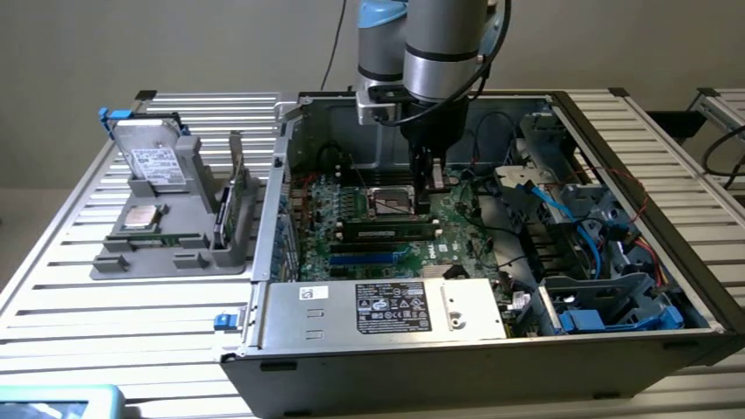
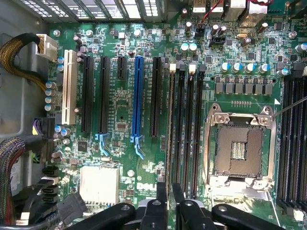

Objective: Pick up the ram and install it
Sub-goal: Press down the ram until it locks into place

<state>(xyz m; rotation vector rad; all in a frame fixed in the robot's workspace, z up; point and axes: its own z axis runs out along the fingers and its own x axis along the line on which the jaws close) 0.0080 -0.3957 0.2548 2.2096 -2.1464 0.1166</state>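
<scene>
The ram (image 1: 390,232) is a dark stick with a pale label. It stands in a motherboard slot just in front of the empty processor socket (image 1: 392,202). In the wrist view the ram (image 2: 171,129) is seen edge-on in the slot nearest the long black card slots. My gripper (image 1: 434,179) hangs inside the open computer case, over one end of that stick. In the wrist view the gripper (image 2: 170,203) is in line with the ram, and its two black fingers (image 2: 160,208) stand close together with only a narrow gap. I cannot tell whether they touch the stick.
The case walls (image 1: 285,175) surround the arm. A power supply box (image 1: 396,307) sits at the front, and blue cables and drive cages (image 1: 588,236) lie toward the exterior view's right. Outside, a grey tray (image 1: 174,253) holds a hard drive (image 1: 153,161), a processor chip (image 1: 142,216) and an upright green board (image 1: 236,196).
</scene>
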